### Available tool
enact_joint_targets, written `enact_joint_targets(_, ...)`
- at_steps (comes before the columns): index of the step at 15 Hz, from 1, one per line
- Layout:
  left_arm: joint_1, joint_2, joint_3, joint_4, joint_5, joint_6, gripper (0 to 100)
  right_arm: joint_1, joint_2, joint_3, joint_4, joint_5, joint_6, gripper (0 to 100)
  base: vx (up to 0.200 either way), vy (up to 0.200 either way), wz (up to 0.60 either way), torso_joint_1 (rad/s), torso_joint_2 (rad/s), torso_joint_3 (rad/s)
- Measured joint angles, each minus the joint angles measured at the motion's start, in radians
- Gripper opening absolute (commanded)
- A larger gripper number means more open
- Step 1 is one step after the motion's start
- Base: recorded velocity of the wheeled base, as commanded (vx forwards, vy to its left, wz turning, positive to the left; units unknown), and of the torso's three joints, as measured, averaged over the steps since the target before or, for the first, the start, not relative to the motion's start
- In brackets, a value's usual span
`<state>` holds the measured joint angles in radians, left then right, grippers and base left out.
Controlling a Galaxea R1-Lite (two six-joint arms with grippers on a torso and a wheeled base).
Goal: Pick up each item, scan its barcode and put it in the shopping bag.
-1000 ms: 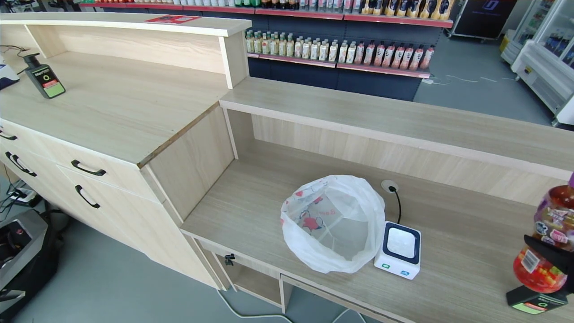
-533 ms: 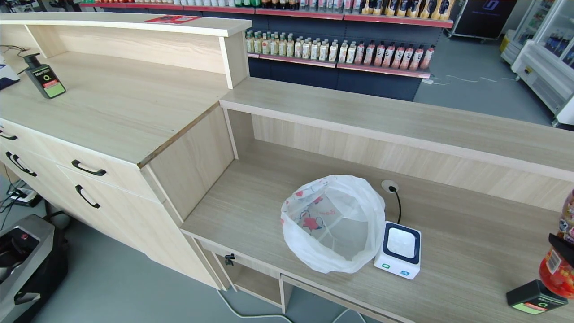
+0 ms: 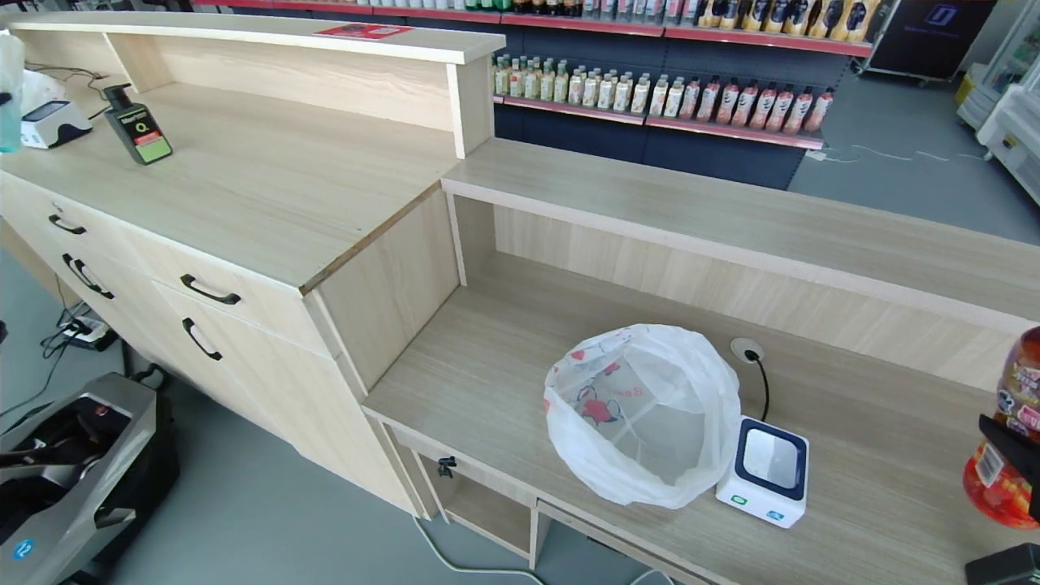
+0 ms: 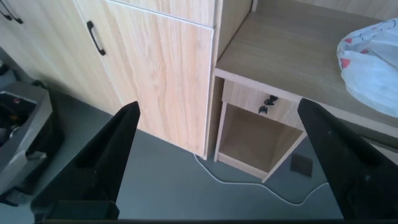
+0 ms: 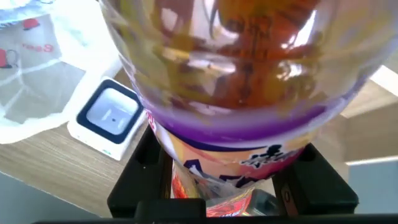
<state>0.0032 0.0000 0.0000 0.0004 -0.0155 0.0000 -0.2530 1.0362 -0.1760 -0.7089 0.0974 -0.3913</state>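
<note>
With the right gripper (image 3: 1016, 453) clamped on the juice bottle (image 3: 1025, 382) at the bench's (image 3: 877, 455) right end and the left gripper (image 4: 217, 124) open and empty, the smooth bottle may twist, turning its barcode (image 3: 988, 465) off the scanner (image 3: 764, 471) beside the shopping bag (image 3: 642, 414).

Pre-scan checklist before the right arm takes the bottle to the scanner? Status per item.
1. Bottle clamped in right gripper: ok.
2. Barcode over the scanner: not ok, the bottle is off to the scanner's right.
3. Scanner window uncovered and facing up: ok.
4. Counter between bottle and scanner free of obstacles: ok.
5. Shopping bag mouth open, beside the scanner: ok.
6. Left gripper open and off the counter, out of the path: ok.
</note>
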Motion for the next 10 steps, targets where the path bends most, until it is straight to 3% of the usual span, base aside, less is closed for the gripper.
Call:
enact_joint_targets(3,-0.001,0.0,0.0,0.0,0.0,0.0,100,0.012,0.061,-0.024,-0.072,0.0,0.003,0,0.0,0.0,0.6,0.002,0.0,0.004)
enact_joint_targets(7,-0.001,0.0,0.0,0.0,0.0,0.0,100,0.047,0.247,-0.071,-0.223,0.01,0.048,0,0.0,0.0,0.0,0.0,0.0,0.0)
enact_joint_targets(10,-0.001,0.0,0.0,0.0,0.0,0.0,100,0.074,0.447,-0.101,-0.492,0.009,0.104,0,0.0,0.0,0.0,0.0,0.0,0.0)
